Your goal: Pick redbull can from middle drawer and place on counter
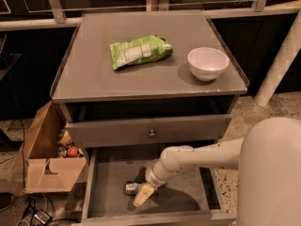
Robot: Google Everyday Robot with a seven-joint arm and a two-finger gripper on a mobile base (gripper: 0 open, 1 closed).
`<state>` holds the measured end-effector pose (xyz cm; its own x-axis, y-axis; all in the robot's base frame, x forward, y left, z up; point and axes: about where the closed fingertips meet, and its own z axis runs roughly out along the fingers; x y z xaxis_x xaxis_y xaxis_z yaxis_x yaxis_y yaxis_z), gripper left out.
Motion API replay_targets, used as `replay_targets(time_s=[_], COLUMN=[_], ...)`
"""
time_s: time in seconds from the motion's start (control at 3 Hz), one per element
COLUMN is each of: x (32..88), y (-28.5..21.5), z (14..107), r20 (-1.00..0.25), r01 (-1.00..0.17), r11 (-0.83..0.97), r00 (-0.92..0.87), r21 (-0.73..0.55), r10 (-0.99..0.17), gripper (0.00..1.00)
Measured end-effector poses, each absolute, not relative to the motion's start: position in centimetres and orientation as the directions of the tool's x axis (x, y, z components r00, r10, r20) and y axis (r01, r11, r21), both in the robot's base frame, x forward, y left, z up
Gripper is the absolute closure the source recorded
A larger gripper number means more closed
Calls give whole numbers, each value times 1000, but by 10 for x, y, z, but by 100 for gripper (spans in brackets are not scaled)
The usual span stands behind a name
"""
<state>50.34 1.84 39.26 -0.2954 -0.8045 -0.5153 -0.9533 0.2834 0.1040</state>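
Note:
The redbull can [132, 188] lies on its side on the floor of the open middle drawer [190, 192], left of centre. It looks silver with dark patches. My gripper [142, 195] is down inside the drawer, right against the can's right end, with its cream tip pointing to the drawer's front left. My white arm [202, 157] reaches in from the right. The counter [94, 74] is the grey cabinet top above.
A green snack bag [139, 51] and a white bowl [208, 62] sit on the counter. Above the open drawer is a grey drawer front with a round knob [152, 133]. An open cardboard box [44, 161] with small items stands on the floor to the left.

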Motion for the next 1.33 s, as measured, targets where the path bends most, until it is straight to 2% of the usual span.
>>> replay_targets(time_s=[0.67, 1.33], x=[498, 498], y=[18, 18], z=[368, 368], r20=[-517, -517], r01=[-948, -948], r11=[284, 284], r00=[-316, -316], r21=[143, 143], r10=[-796, -796], gripper=[0, 42])
